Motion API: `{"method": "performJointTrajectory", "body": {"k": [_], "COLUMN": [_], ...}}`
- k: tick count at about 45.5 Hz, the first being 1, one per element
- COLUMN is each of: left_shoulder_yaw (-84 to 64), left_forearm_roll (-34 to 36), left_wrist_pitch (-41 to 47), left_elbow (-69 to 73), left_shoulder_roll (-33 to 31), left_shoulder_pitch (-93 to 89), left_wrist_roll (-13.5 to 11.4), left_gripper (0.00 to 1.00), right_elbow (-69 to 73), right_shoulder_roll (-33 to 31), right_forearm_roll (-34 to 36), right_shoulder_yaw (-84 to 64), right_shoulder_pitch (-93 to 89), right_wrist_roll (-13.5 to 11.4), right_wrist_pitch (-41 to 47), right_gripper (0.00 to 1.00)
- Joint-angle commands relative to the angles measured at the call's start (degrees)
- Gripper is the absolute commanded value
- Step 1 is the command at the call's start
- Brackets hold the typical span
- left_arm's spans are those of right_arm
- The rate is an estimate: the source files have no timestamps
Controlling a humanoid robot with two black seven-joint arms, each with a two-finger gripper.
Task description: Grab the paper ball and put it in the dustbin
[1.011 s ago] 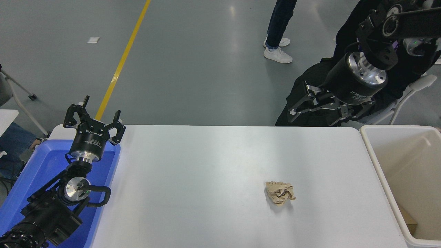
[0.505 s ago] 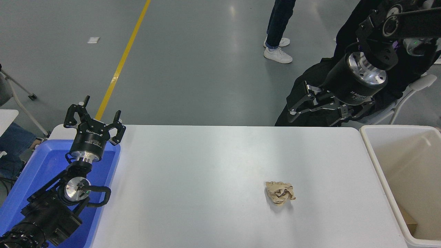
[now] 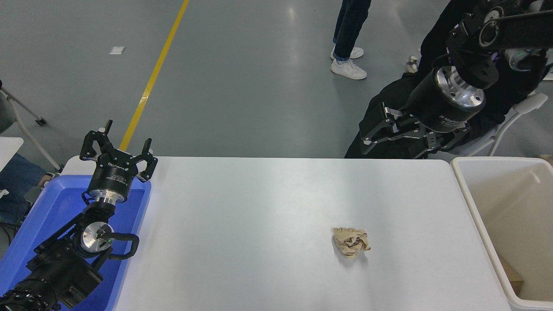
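Note:
The tan-brown crumpled paper ball (image 3: 351, 242) lies on the white table (image 3: 259, 207), right of the middle and towards the front. The white dustbin (image 3: 463, 185) with cream inner walls stands at the table's right end. My right gripper (image 3: 391, 146) hangs open and empty above the table's far right edge, well behind and above the ball, left of the bin. My left gripper (image 3: 119, 147) is open and empty, parked at the lower left over the blue tray.
A shallow blue tray (image 3: 47, 211) sits at the table's left end under the left arm. A piece of brown card (image 3: 512, 274) lies in the dustbin. A person's legs and white shoes (image 3: 348, 68) stand on the floor beyond the table; a dark-clothed person (image 3: 389, 99) is behind the right gripper.

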Motion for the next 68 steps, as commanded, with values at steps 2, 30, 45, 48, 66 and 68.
{"method": "performJointTrajectory", "body": {"k": [2, 30, 45, 48, 66, 68], "left_shoulder_yaw": [0.0, 0.0, 0.0, 0.0, 0.0, 0.0], "left_forearm_roll": [0.0, -0.1, -0.1, -0.1, -0.1, -0.1], "left_wrist_pitch": [0.0, 0.0, 0.0, 0.0, 0.0, 0.0], "left_elbow": [0.0, 0.0, 0.0, 0.0, 0.0, 0.0], "left_shoulder_roll": [0.0, 0.0, 0.0, 0.0, 0.0, 0.0], "left_shoulder_pitch": [0.0, 0.0, 0.0, 0.0, 0.0, 0.0], "left_wrist_roll": [0.0, 0.0, 0.0, 0.0, 0.0, 0.0], "left_gripper": [0.98, 0.98, 0.98, 0.98, 0.98, 0.98], "right_elbow": [0.0, -0.7, -20.6, -23.5, -27.9, -27.9], "right_shoulder_roll": [0.2, 0.6, 15.4, 15.4, 15.4, 15.4], "right_forearm_roll": [0.0, -0.1, -0.5, -0.9, -1.1, -1.1], "right_shoulder_yaw": [0.0, 3.2, 1.2, 1.4, 1.1, 1.2], "right_shoulder_pitch": [-2.4, -6.0, -42.1, -46.8, -54.2, -54.3], "right_wrist_roll": [0.0, 0.0, -0.2, -0.2, -0.2, -0.2], "right_wrist_pitch": [0.0, 0.0, -30.8, -32.2, -33.0, -33.0], "right_gripper": [1.00, 1.00, 1.00, 1.00, 1.00, 1.00]}}
